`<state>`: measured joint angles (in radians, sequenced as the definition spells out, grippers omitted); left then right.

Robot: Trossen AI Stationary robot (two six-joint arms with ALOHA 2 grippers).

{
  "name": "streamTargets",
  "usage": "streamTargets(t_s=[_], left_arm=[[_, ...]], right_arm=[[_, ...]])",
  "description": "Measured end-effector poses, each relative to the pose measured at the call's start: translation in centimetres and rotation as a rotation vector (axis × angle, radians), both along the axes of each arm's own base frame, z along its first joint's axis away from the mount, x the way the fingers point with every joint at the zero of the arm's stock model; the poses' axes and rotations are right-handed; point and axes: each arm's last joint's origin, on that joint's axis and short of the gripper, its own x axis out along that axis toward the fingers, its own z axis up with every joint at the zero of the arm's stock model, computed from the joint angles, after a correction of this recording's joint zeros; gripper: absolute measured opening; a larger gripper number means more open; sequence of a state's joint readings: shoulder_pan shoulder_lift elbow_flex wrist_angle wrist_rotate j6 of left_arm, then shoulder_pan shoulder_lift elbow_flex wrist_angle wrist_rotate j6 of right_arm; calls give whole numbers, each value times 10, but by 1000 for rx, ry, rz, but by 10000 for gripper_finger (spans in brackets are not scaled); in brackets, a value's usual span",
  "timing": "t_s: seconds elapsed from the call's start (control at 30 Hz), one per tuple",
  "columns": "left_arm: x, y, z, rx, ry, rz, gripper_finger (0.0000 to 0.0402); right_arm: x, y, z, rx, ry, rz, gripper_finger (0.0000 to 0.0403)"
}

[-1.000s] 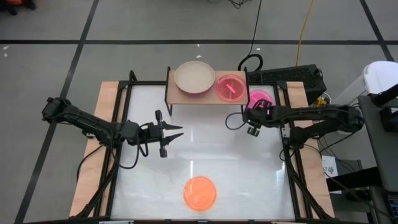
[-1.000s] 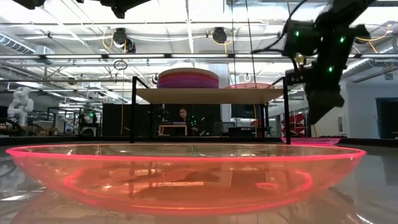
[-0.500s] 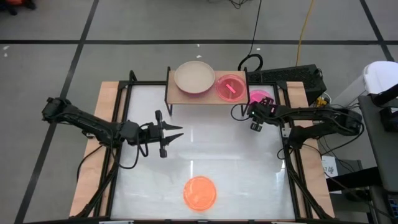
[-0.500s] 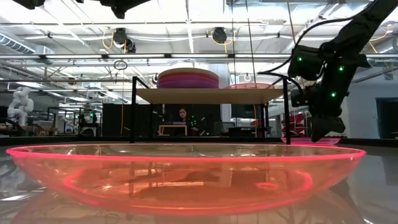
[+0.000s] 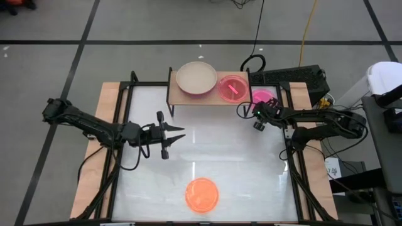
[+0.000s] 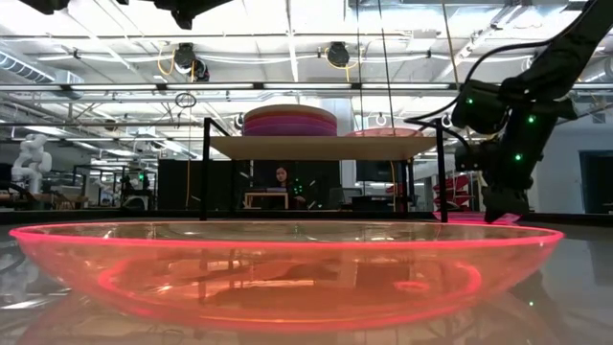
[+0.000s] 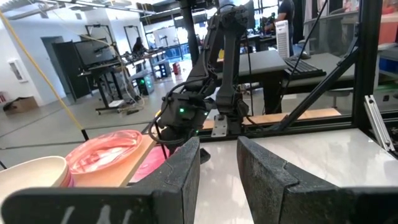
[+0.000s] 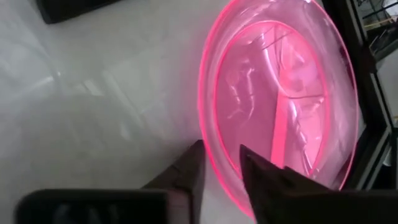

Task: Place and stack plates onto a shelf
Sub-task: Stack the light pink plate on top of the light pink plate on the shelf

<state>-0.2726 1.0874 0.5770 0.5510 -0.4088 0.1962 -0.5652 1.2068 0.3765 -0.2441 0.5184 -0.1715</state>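
The light-wood shelf [image 5: 210, 94] stands at the table's far edge. It carries a stack of larger plates with a beige one on top [image 5: 196, 78] and a translucent pink plate [image 5: 233, 88]. A second pink plate [image 5: 264, 98] lies flat on the table right of the shelf, and my right gripper [image 8: 221, 148] is closing on it. An orange plate [image 5: 201, 193] lies near the table's front edge. Over the table's left half, my left gripper [image 5: 179, 134] hangs level and open, with nothing between its fingers. My right gripper has the pink plate's rim [image 8: 214, 163] between its two fingers, on the side nearest the table's middle. One finger is outside the plate and one inside. The fingers slant down from the right. The plate's base lies on the table.
Black frame rails [image 5: 290, 144] run along the table's sides, and the shelf's thin legs [image 6: 441, 172] stand just left of my right gripper. A dark box [image 5: 295, 76] and cables lie beyond the far right corner. A person [image 6: 283, 177] sits in the room behind.
My right gripper has gone down and toward the table's far right corner, tipping further downward. It has come from above the table by the shelf's right leg to the rim of the pink plate on the table.
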Motion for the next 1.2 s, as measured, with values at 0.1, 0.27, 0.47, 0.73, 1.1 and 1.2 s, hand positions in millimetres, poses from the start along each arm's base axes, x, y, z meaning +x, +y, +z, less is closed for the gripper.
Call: streamTargets(t_s=[0.1, 0.27, 0.47, 0.73, 1.1, 1.2], left_arm=[[0, 0, 0, -3, 0, 0, 113], [0, 0, 0, -15, -1, -1, 113], [0, 0, 0, -18, -2, -1, 113], [0, 0, 0, -18, 0, -1, 113], [0, 0, 0, -18, 0, -1, 113], [0, 0, 0, -18, 0, -2, 113]], right_arm=[[-1, 0, -1, 14, -14, -10, 29], [4, -2, 1, 15, -111, -22, 7], [9, -4, 9, -15, -254, -69, 1], [5, -3, 36, -125, -459, -136, 0], [-12, 8, 83, -289, -787, -156, 0], [-16, 10, 96, -351, -882, -134, 0]])
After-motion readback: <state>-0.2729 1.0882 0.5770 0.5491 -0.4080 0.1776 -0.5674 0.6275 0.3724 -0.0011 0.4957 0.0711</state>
